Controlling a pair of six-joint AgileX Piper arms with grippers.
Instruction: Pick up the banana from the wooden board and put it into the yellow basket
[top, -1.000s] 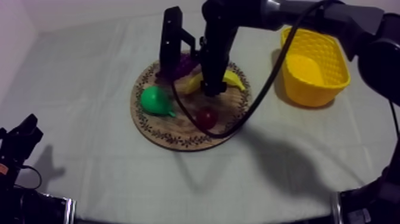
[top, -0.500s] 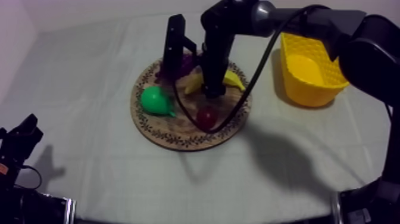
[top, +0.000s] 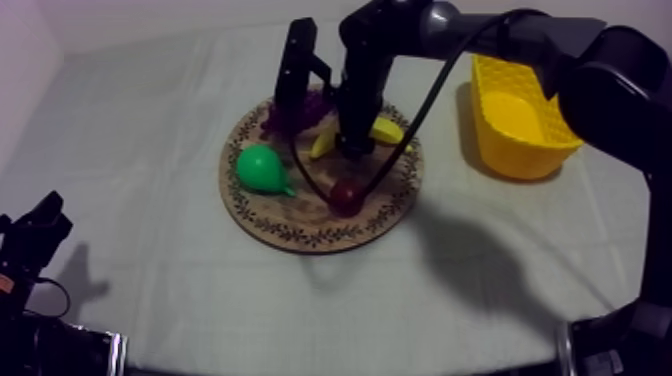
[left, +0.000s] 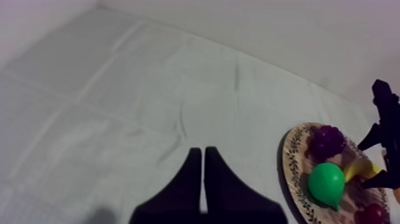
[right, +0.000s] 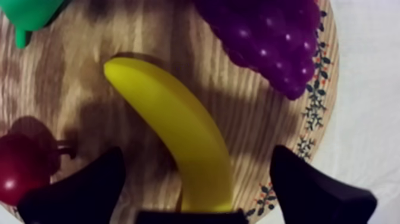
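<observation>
Right gripper (right: 196, 159) has crept slightly toward 10 o'clock over the board (right: 149, 33), spread astride the banana (right: 178, 125), seemingly ready to close; left gripper (left: 203, 155) pressed together, idle.

Pear (top: 260, 167), grapes (right: 262, 42) and small red fruit (top: 347, 195) lie apparently apart.

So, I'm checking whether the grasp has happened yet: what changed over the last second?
Little. The right arm's upper links shifted slightly near the yellow basket, but the right gripper stayed over the banana on the wooden board; it is open now, one finger on each side of the banana. Nothing is taken hold of. The pear, grapes, small red fruit and left gripper stayed put.
</observation>
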